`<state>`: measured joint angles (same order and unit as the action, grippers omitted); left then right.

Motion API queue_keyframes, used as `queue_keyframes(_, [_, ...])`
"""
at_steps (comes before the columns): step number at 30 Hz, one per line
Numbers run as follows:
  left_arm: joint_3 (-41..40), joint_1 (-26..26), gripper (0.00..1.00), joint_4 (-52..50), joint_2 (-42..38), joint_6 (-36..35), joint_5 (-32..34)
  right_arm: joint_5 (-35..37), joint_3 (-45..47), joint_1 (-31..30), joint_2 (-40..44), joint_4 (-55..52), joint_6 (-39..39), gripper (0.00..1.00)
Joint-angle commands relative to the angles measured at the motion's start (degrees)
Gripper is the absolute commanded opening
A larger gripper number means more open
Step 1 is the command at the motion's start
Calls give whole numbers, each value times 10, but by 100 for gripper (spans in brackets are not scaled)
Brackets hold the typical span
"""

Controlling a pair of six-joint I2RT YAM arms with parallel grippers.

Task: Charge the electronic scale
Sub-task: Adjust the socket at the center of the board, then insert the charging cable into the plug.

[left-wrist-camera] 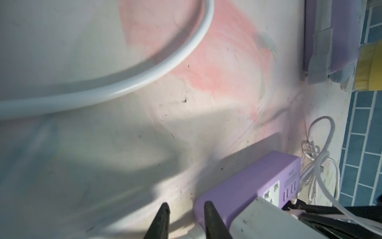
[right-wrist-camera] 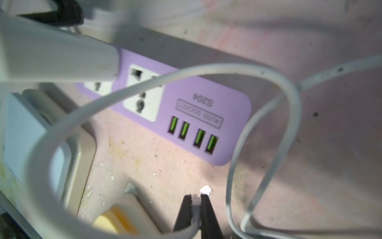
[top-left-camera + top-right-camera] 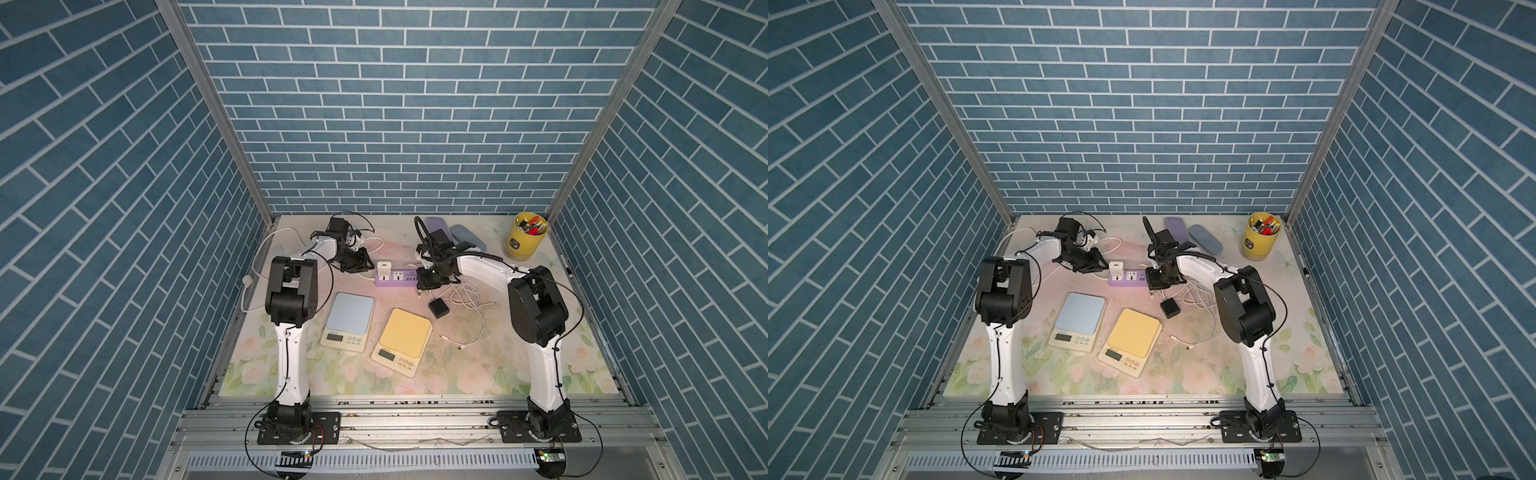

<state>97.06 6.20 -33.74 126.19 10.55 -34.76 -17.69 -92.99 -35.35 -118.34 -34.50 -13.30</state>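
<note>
Two electronic scales lie side by side mid-table, one blue-topped (image 3: 347,320) and one yellow-topped (image 3: 402,336). Behind them sits a purple power strip (image 3: 397,277) with a white charger (image 3: 384,268) plugged in. My right gripper (image 2: 196,198) is shut on the plug end of a white cable (image 2: 186,76), hovering just short of the strip's green USB ports (image 2: 192,134). My left gripper (image 1: 187,209) is at the strip's other end (image 1: 237,186), jaws apart. One fingertip (image 1: 209,215) rests against the strip, and the strip's cord stub shows between the fingers.
The rest of the white cable (image 3: 469,299) lies tangled right of the strip, beside a black adapter (image 3: 439,308). A yellow cup of pens (image 3: 525,237) and two glasses cases (image 3: 467,235) stand at the back right. The strip's thick white cord (image 1: 144,78) loops behind my left gripper.
</note>
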Motion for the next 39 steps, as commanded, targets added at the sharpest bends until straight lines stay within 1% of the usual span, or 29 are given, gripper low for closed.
queue_keyframes(1, [-26,-28,33,4,-65,-18,-5,-44,-22,-5,43,15,134,0])
queue_keyframes(5, [-84,-36,34,31,-108,2,-42,-111,-100,-5,18,-7,222,0])
queue_keyframes(10, [-194,-36,34,131,-150,71,-99,-171,-248,-6,-59,-58,311,0])
queue_keyframes(13, [-222,-36,34,152,-163,84,-111,-202,-324,-5,-110,-82,345,0])
queue_keyframes(15, [-228,-35,34,156,-172,85,-114,-217,-351,-6,-131,-81,366,0])
queue_keyframes(18, [-231,-35,34,162,-183,91,-118,-236,-364,-9,-149,-73,421,0])
queue_keyframes(22, [-223,-32,34,160,-187,95,-125,-234,-376,-12,-170,-59,452,0])
queue_keyframes(29, [-207,-21,35,162,-182,96,-135,-226,-429,-19,-212,-88,491,0])
queue_keyframes(39, [-184,-7,35,163,-151,100,-142,-219,-444,-21,-241,-104,529,0])
